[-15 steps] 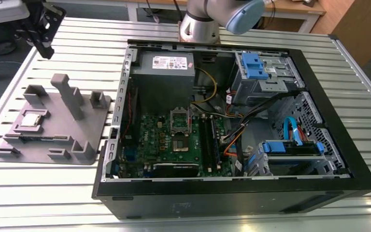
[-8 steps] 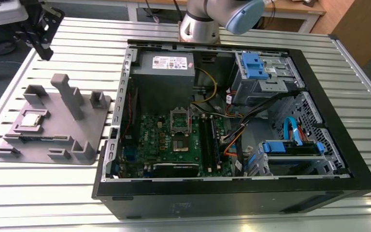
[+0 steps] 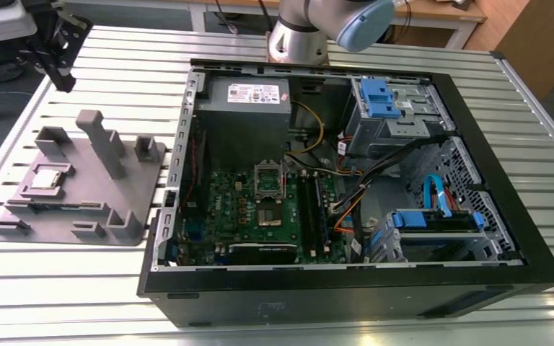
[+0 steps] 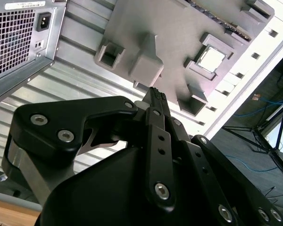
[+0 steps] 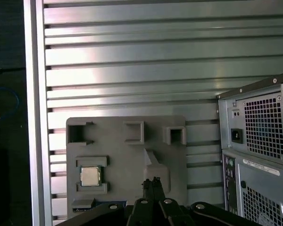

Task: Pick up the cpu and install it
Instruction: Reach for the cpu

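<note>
The cpu (image 3: 48,178) is a small silvery square lying flat in a recess of the grey plastic tray (image 3: 113,202), on the exterior view's left. Both wrist views show the cpu (image 4: 211,60) (image 5: 90,176) in its tray pocket (image 4: 179,28) (image 5: 127,155). My gripper (image 3: 63,78) hangs high above the table beyond the tray, well apart from the chip. Its black fingers (image 4: 154,94) (image 5: 151,184) are pressed together, shut with nothing between them. The dark socket frame (image 3: 269,184) sits on the green board inside the open computer case.
The open black computer case (image 3: 354,288) lies on the slatted metal table (image 3: 84,288), to the exterior view's right of the tray. Upright posts (image 3: 102,140) rise from the tray near the chip. Cables and blue drive bays (image 3: 388,101) crowd the case interior. The arm's base (image 3: 296,40) stands behind the case.
</note>
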`<action>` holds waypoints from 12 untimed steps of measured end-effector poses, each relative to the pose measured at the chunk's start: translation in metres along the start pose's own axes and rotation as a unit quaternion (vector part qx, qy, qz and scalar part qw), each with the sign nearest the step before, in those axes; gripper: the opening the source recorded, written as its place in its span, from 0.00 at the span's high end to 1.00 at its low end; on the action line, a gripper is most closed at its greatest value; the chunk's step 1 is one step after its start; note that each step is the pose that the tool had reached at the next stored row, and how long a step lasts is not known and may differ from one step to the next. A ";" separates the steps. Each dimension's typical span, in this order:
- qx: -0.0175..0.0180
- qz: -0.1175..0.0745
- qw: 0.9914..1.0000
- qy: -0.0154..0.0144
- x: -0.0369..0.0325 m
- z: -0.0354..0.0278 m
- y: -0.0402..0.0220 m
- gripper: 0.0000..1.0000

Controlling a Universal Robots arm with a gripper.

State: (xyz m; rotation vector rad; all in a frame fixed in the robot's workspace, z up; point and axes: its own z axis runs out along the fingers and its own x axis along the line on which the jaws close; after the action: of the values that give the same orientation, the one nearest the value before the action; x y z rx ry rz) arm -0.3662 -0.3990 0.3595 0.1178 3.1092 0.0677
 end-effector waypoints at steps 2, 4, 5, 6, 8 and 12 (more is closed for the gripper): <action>0.000 0.000 1.000 0.000 0.0035 0.0013 -0.0003 0.89; 0.000 0.000 1.000 0.000 0.0072 0.0026 -0.0007 0.89; 0.000 0.000 1.000 0.000 0.0091 0.0034 -0.0009 0.89; 0.000 0.000 1.000 0.000 0.0109 0.0041 -0.0011 0.89; 0.000 0.000 1.000 0.000 0.0149 0.0058 -0.0015 0.89; 0.000 0.000 1.000 0.000 0.0231 0.0090 -0.0024 0.89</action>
State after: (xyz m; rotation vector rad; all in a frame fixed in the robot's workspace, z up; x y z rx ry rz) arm -0.3891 -0.3992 0.3498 0.1178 3.1091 0.0678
